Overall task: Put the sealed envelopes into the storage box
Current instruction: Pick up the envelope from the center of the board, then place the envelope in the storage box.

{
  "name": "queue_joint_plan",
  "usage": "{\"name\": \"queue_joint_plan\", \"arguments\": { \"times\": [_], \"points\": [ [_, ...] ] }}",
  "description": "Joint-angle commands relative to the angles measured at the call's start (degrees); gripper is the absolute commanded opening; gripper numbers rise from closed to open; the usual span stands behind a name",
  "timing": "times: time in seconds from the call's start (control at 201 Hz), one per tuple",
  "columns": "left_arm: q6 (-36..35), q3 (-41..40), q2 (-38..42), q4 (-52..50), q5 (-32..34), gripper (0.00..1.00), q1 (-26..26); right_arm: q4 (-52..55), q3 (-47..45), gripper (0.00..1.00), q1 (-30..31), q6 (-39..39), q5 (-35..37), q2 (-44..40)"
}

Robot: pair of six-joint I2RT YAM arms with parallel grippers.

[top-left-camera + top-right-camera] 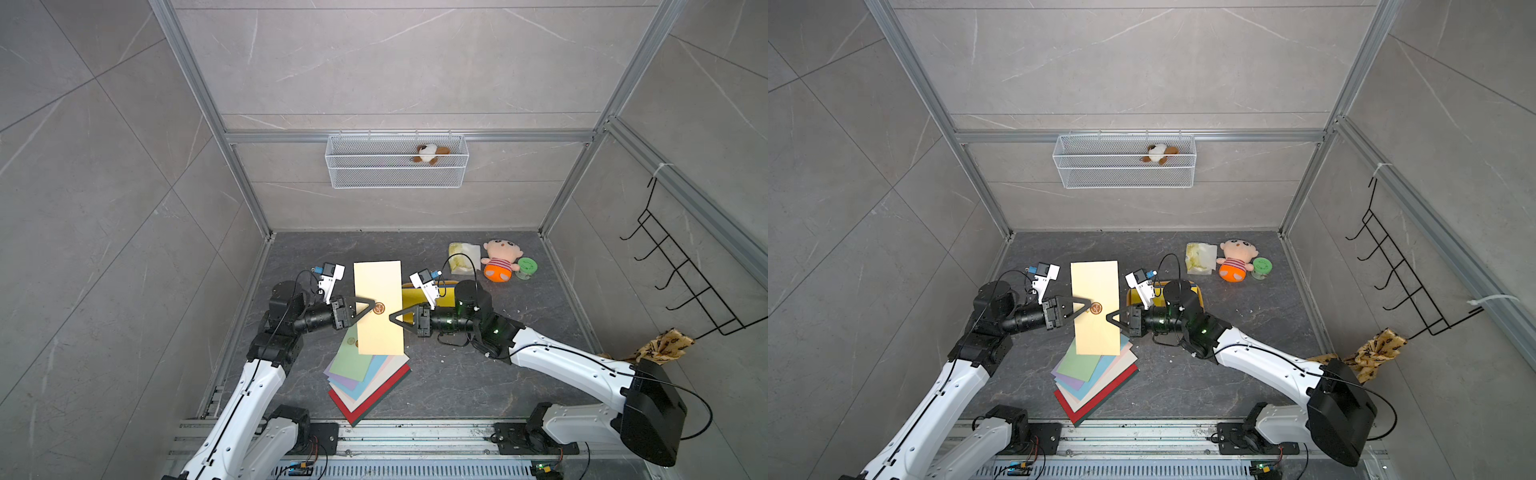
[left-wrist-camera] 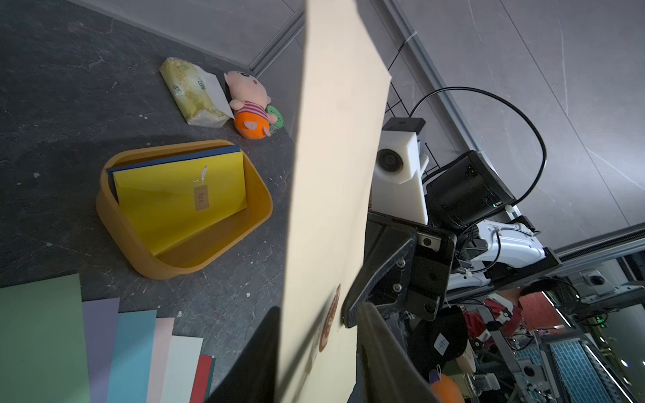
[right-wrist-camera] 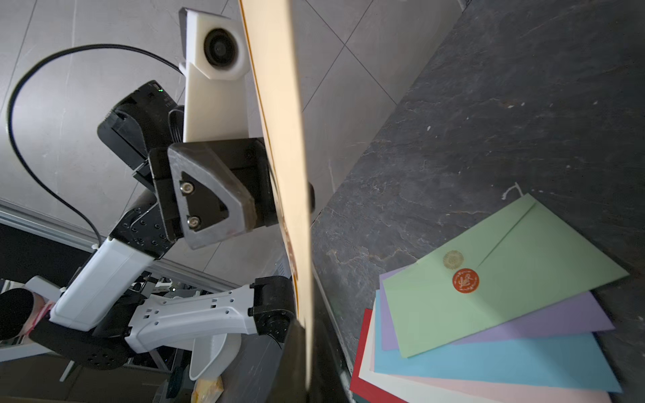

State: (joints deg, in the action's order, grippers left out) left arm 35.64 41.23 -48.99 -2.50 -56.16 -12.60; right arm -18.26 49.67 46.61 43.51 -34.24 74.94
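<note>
Premises: a robotics test cell in a laboratory. An aluminium frame (image 1: 409,136) encloses the work area, lined with grey tile-look wall panels (image 1: 395,62) over a dark stone-look floor (image 1: 457,382). A left arm (image 1: 249,390) and a right arm (image 1: 569,361), both white and black, are bolted to a slotted metal rail (image 1: 415,436) beside an exposed circuit board (image 1: 301,467). The left wrist view shows more equipment (image 2: 572,370), indistinct, beyond the enclosure.
</note>
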Motion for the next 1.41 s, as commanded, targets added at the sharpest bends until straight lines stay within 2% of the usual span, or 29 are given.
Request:
{"name": "queue_joint_plan", "arguments": {
  "times": [0.0, 0.109, 0.209, 0.289, 0.328, 0.408, 0.468, 0.537, 0.642, 0.732, 0.851, 0.916, 0.985, 1.075, 1.17, 1.304, 1.403],
  "points": [
    [0.9, -0.8, 1.6, 3.5, -3.7, 0.38, -0.2, -3.8, -0.6, 0.00, -1.0, 1.5, -1.2, 0.0],
    [1.4, -1.7, 2.2, 4.1, -3.5, 0.36, -0.1, -3.4, -0.7, 0.00, -1.5, 1.7, -1.2, 0.1],
    [2.1, -1.8, 2.1, 4.7, -3.0, 0.21, -0.2, -3.4, -1.1, 0.00, -1.5, 1.7, -1.9, 0.6],
    [2.2, -1.4, 1.2, 5.0, -2.6, 0.01, -0.1, -3.4, -1.4, 0.00, -1.6, 1.7, -1.7, 0.4],
    [2.2, -1.2, 0.9, 5.0, -1.9, 0.00, -0.2, -3.0, -1.3, 0.00, -1.7, 1.5, -1.6, 0.2],
    [1.9, -0.5, 0.6, 5.1, -0.4, 0.00, -0.1, 1.6, -0.4, 0.29, -2.4, -0.5, 0.0, -0.6],
    [-0.5, 1.1, 0.0, 3.0, 2.6, 0.00, -0.1, 7.9, 0.1, 0.42, -3.5, -2.7, 3.7, -2.2],
    [-5.9, 4.6, -2.0, -2.5, 9.1, 0.00, -0.2, 16.6, 0.1, 0.47, -5.9, -6.3, 10.4, -5.0],
    [-17.1, 9.7, -7.2, -8.9, 15.6, 0.00, -1.1, 29.4, -0.2, 0.48, -8.8, -13.9, 23.7, -9.8],
    [-27.8, 16.2, -13.6, -14.9, 21.3, 0.00, -5.0, 36.7, -1.8, 0.48, -11.6, -17.5, 34.2, -14.4],
    [-41.0, 26.0, -23.0, -21.6, 32.4, 0.00, -14.3, 41.4, -4.9, 0.48, -15.0, -20.2, 41.7, -20.9],
    [-49.1, 33.0, -29.7, -27.2, 33.9, 0.00, -18.7, 42.8, -7.0, 0.47, -16.4, -20.9, 45.2, -24.1],
    [-54.5, 41.9, -37.5, -33.8, 34.6, 0.00, -21.7, 44.1, -9.2, 0.47, -17.5, -21.0, 47.9, -26.4],
    [-59.0, 52.9, -47.4, -40.4, 34.6, 0.00, -23.5, 47.2, -10.2, 0.45, -18.2, -19.2, 52.1, -27.1],
    [-61.5, 64.3, -56.9, -45.5, 38.5, 0.00, -25.9, 49.3, -11.3, 0.44, -18.5, -17.9, 54.5, -26.9],
    [-66.9, 76.0, -67.2, -50.8, 43.4, 0.00, -29.8, 49.4, -12.9, 0.44, -19.1, -17.9, 55.3, -27.1],
    [-68.2, 85.5, -74.1, -56.4, 45.3, 0.00, -30.8, 49.6, -13.4, 0.52, -19.4, -17.8, 56.0, -27.8]
  ]
}}
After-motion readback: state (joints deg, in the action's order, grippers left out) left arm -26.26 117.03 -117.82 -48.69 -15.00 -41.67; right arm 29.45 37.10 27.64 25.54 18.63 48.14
